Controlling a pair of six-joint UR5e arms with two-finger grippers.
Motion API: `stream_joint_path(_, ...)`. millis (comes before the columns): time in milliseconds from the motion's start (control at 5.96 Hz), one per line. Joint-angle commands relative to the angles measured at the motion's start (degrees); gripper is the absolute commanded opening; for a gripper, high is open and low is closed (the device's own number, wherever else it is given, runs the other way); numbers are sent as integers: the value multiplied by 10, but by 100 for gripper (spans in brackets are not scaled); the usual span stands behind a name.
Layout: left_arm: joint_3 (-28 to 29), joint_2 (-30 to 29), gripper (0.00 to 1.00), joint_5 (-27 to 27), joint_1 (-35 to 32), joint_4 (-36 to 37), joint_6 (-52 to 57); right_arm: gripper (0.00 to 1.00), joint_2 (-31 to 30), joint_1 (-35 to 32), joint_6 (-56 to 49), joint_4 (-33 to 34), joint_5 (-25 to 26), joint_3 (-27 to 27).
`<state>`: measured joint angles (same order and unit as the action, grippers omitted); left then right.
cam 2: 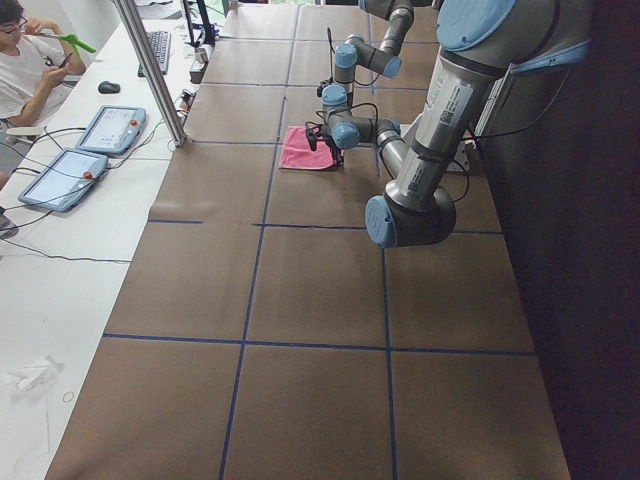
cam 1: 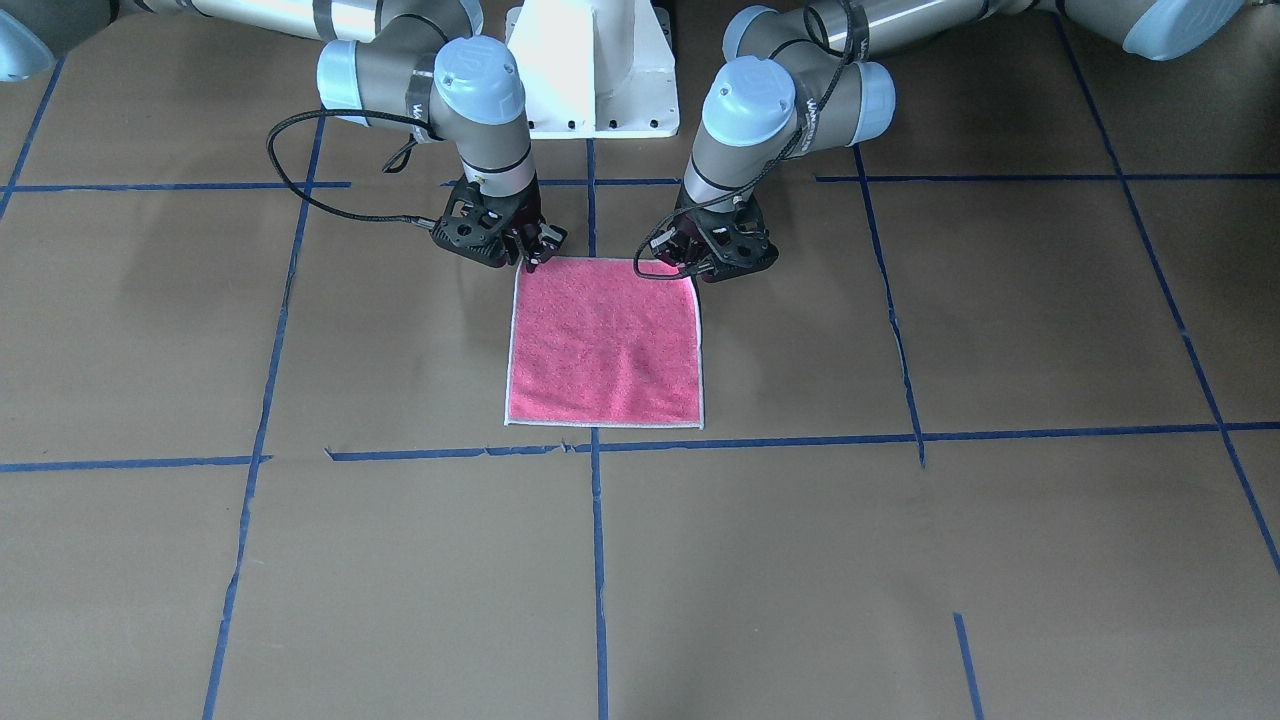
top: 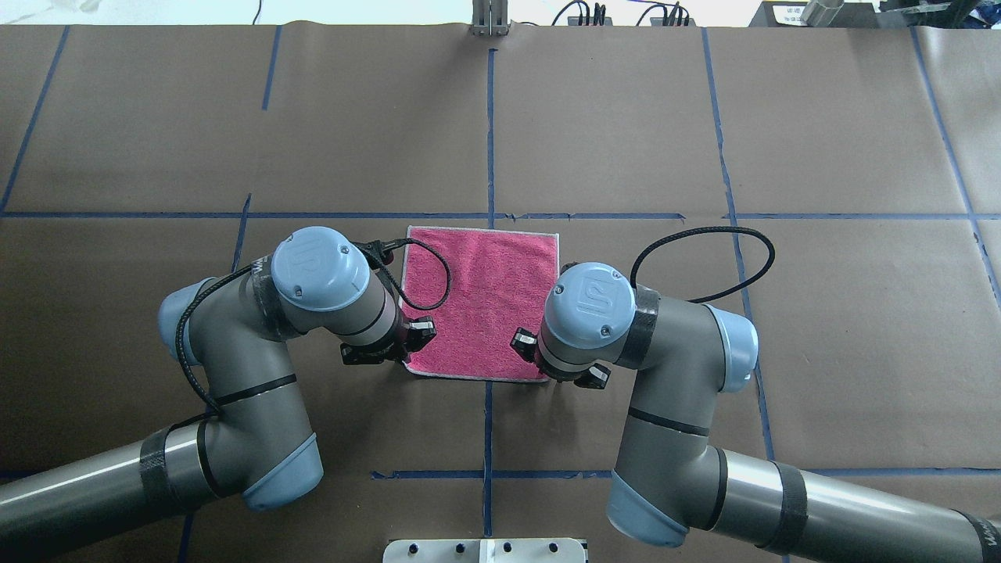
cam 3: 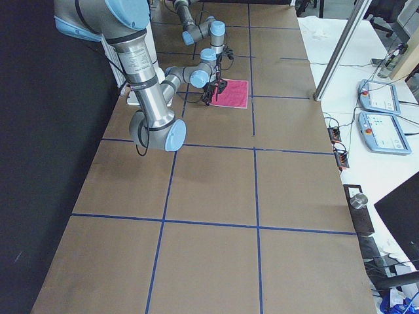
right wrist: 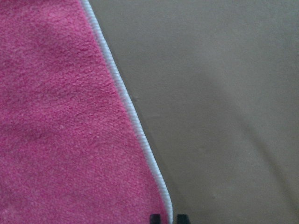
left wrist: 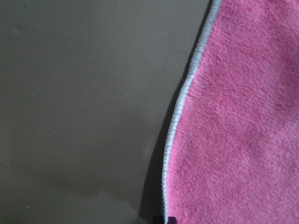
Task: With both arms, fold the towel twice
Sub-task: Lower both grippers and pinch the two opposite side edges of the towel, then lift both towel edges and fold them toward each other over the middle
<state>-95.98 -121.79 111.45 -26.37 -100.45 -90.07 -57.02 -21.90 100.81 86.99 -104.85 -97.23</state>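
The towel (cam 1: 605,340) lies flat and pink face up on the brown table, its light grey border showing all round; it also shows from overhead (top: 485,301). My left gripper (cam 1: 700,268) is at the towel's robot-side corner on my left. In the left wrist view its tips (left wrist: 164,219) are pinched together on the border, which is slightly raised. My right gripper (cam 1: 530,260) is at the other robot-side corner. In the right wrist view its tips (right wrist: 169,218) close on the border there. Both wrists point straight down.
The white pedestal base (cam 1: 595,70) stands just behind the towel. Blue tape lines (cam 1: 760,440) cross the brown table. Along the operators' side are a metal post (cam 2: 150,70), tablets (cam 2: 110,128) and a seated person (cam 2: 30,60).
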Motion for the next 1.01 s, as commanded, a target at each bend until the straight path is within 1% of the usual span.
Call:
stream_joint_path(0, 0, -1, 0, 0, 0, 0, -1, 3, 0, 0, 0, -1, 0, -1)
stream_joint_path(336, 0, -5, 0, 0, -3, -1, -3, 2, 1, -23, -2, -6, -3, -12)
stream_joint_path(672, 3, -9, 0, 0, -34, -4, -3, 1, 1, -65, -6, -7, -19, -13)
stream_joint_path(839, 4, -9, 0, 0, -46, -15, -5, 2, 2, -78, -7, -16, -19, -10)
